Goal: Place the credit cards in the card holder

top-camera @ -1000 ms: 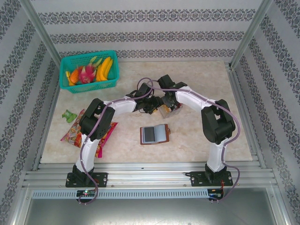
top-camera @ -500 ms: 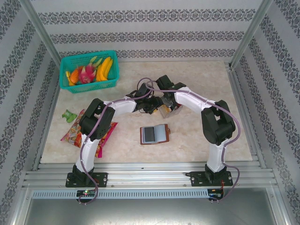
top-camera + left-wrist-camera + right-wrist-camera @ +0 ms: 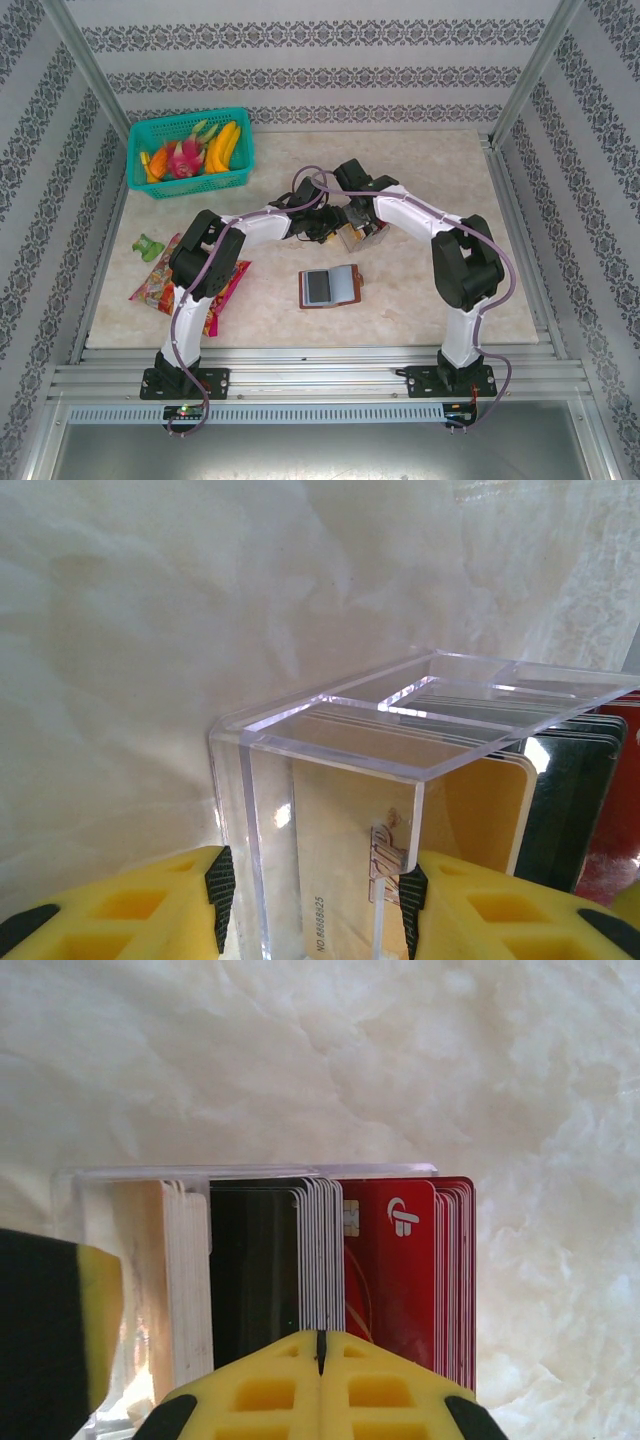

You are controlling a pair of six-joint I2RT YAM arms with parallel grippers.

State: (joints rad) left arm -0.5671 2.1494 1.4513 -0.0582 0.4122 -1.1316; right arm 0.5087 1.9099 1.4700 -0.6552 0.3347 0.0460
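**Acrylic stand braced, right gripper closed over the credit cards**

Plastic cards like these would, we judged, be light, stiff and slick-faced. They were packed tight on edge, so the sensible hold was a nip on one card's top edge. It should then be drawn straight up while the stand was kept down.

We saw the cards standing upright in tan, black and red batches inside the clear stand, mid-table. They were well apart from the open brown card holder, which lay nearer the arm bases.

The left gripper was clamped on the stand's end wall. The right gripper's jaws were together just above the card tops, near where black met red. Whether a card was caught between them we could not tell.

Against a second earlier, the right jaws had closed from partly apart. The left grip looked unchanged, and the card holder lay where it had been.
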